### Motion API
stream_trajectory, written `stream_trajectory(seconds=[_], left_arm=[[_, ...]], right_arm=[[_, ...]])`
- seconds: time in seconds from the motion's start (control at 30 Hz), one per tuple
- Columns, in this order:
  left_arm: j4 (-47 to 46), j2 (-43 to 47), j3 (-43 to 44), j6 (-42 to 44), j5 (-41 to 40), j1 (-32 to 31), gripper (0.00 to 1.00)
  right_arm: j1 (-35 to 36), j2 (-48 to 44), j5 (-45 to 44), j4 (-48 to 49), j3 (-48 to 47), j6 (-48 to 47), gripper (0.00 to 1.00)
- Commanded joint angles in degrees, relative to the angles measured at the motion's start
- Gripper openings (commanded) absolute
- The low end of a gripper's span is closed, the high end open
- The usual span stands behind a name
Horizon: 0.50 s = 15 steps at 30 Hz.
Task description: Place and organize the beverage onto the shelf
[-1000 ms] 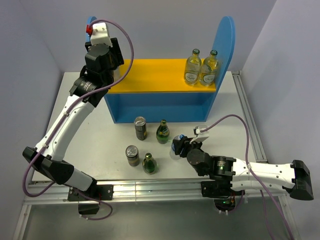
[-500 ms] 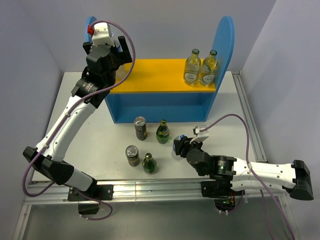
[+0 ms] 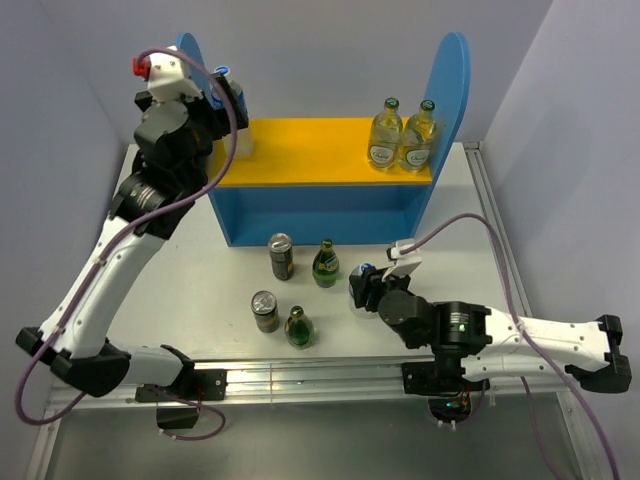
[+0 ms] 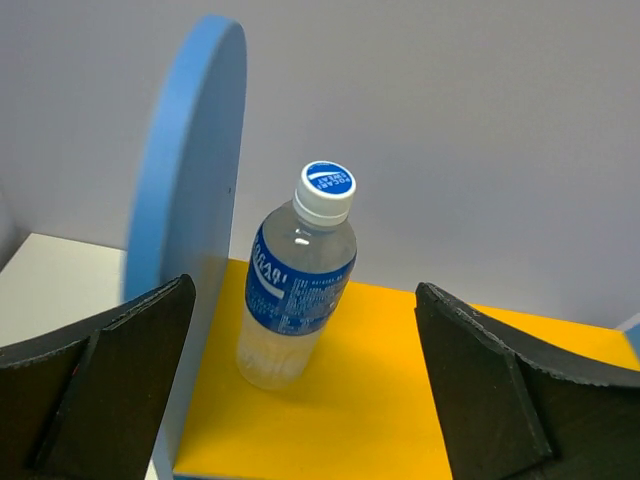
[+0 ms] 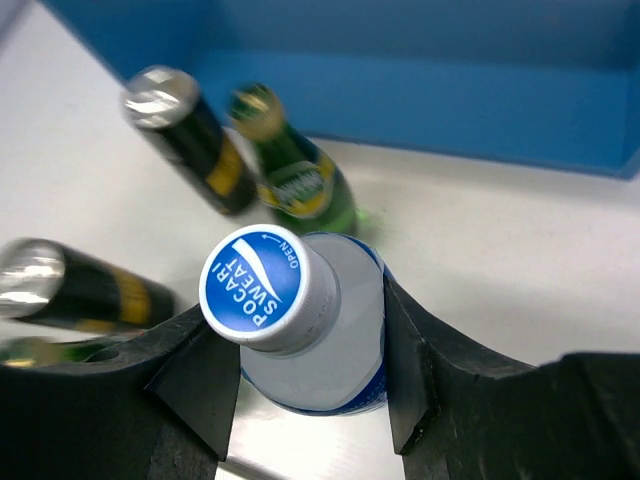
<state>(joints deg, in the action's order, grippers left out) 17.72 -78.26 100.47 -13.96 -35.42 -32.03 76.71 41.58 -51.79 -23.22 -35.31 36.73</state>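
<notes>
Since a second ago: left pincer (image 4: 303, 300) goes from shut to wide and backs off. Released bottle (image 4: 298, 290) stands just ahead between its fingers, on the shelf (image 4: 190, 200). Right pincer (image 5: 300, 370) grips second bottle (image 5: 268, 290).

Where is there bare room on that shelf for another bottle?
The yellow board is bare along its middle, between the water bottle at its left end and the two glass bottles at its right end. On the table in front it is crowded: two cans and two green bottles stand beside the right gripper and the held bottle.
</notes>
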Motion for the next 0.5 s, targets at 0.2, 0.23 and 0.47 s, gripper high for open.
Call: stream_trajectory(seconds=[0.2,0.23,0.47], left_arm=[[3.02,15.05,-9.14,-2.91,-6.95,-5.85,0.99],[3.46,16.98,-10.10,-3.27,-6.68,-5.94,0.99],[4.25,22.18,-18.46,-4.76,-5.71,-6.11,0.99]], right_arm=[[3.71,2.53,-1.57,7.39,-28.65,-16.21,0.00],[3.71,3.67,-1.12,8.53,-33.02,-18.25,0.00],[-1.28,21.68,7.47,11.71,-56.24,-31.98,0.00]])
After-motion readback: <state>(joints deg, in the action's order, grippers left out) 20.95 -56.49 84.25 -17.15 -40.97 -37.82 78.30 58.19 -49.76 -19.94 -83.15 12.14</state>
